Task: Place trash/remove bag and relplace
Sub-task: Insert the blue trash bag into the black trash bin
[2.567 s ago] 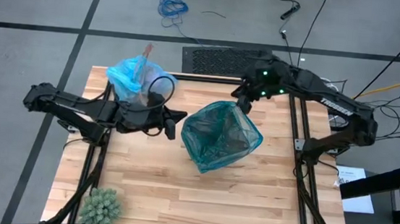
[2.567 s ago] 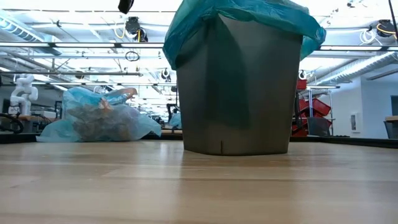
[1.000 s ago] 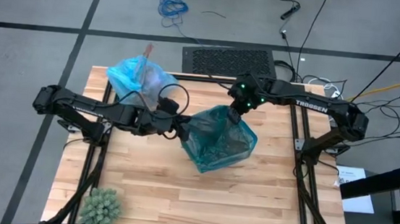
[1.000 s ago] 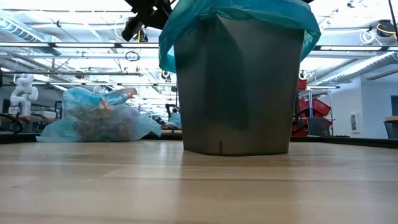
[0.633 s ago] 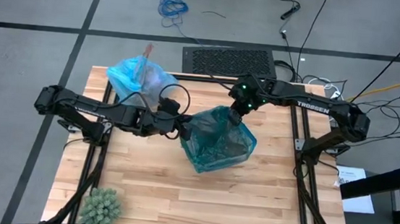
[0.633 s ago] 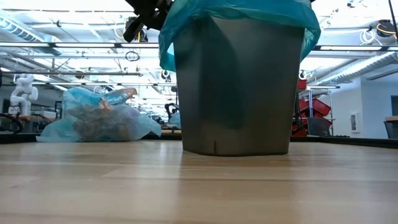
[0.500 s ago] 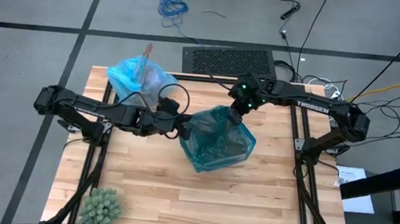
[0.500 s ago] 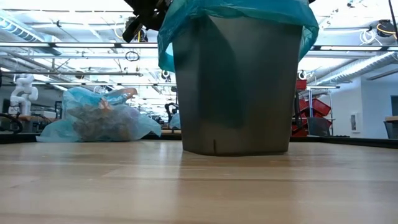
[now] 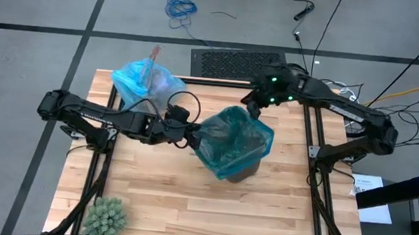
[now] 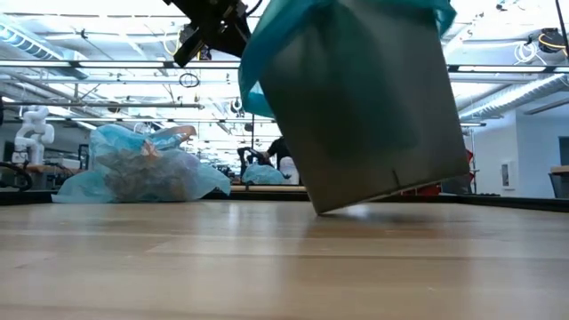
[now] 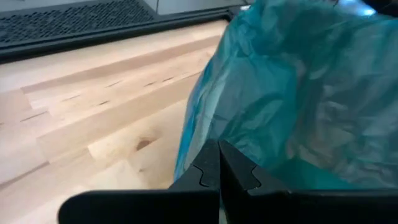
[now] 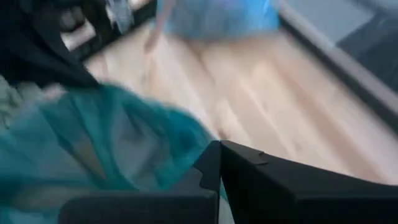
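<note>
Tipped off its base since a moment ago, the grey bin (image 10: 369,107) now leans with one bottom edge raised from the wooden table (image 9: 164,205), its teal-green liner (image 9: 232,138) pulled higher at the rim. Reaching in low from the table's left side, the left arm stretches nearly flat, and the left gripper (image 9: 194,137) meets the liner's near rim; its wrist camera shows the two dark fingers pressed together with teal plastic (image 11: 292,93) bunched directly ahead of the tips, though whether film is pinched between them cannot be told. From the far right corner the right arm bends down over the bin's back rim, green lights on its wrist; the right gripper (image 9: 250,110) is likewise closed tight, its fingers (image 12: 249,180) lying against the liner's edge.

Behind the left gripper, at the table's far left corner, rests the sky-blue bag (image 9: 146,81), knotted up and full of brown trash (image 10: 142,173), a detail only the table-level camera resolves. The overhead camera shows a green spiky ball (image 9: 106,216) at the near left corner, a black floor mat (image 9: 237,60) and a coiled blue cable (image 9: 179,7) on the grey floor. Ceiling lights and shelving fill the room beyond.
</note>
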Available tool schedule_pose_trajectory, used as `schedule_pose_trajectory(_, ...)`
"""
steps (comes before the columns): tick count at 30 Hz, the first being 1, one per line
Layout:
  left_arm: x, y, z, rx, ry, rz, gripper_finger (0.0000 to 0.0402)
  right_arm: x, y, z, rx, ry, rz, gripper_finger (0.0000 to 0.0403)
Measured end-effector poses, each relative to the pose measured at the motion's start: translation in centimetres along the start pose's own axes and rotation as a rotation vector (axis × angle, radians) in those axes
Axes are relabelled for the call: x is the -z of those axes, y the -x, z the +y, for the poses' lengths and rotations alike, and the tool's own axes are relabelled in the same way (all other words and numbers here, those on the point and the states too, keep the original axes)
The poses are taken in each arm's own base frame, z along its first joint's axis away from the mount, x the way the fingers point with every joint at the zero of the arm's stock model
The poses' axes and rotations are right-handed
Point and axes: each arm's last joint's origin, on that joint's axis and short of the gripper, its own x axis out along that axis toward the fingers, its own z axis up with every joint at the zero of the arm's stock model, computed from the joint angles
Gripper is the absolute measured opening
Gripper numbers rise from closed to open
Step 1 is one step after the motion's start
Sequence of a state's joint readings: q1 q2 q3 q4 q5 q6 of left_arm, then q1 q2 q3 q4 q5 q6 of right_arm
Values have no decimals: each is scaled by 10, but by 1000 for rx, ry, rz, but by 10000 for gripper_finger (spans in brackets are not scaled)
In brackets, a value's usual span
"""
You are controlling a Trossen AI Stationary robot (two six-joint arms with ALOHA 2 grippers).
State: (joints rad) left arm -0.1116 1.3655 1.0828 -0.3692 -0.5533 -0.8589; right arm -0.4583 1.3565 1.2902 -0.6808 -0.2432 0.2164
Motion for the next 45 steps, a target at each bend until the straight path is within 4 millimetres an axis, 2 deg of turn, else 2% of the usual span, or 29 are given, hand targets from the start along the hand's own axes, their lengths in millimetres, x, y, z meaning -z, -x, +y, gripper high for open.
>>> schedule_pose_trajectory(7,-1,1,-1,9,7,-7,0,-13,50,15,1,-45,-132,0)
schedule_pose_trajectory(15,-2,1,-2,27,9,-9,0,0,72,39,-57,-95,-84,0)
schedule_pose_trajectory(19,-4,1,-5,62,-9,-19,0,9,76,48,-7,-85,-57,0)
schedule_pose_trajectory(26,-8,4,-7,93,-10,-39,0,21,75,51,127,-126,-6,0)
schedule_pose_trajectory(35,-26,24,-5,156,-8,-113,0,45,80,38,453,-307,123,0)
schedule_pose_trajectory(42,-33,24,-2,190,-27,-116,0,60,59,30,461,-259,197,0)
schedule_pose_trajectory(45,-34,24,-3,195,-27,-113,0,68,49,24,373,-236,240,0)
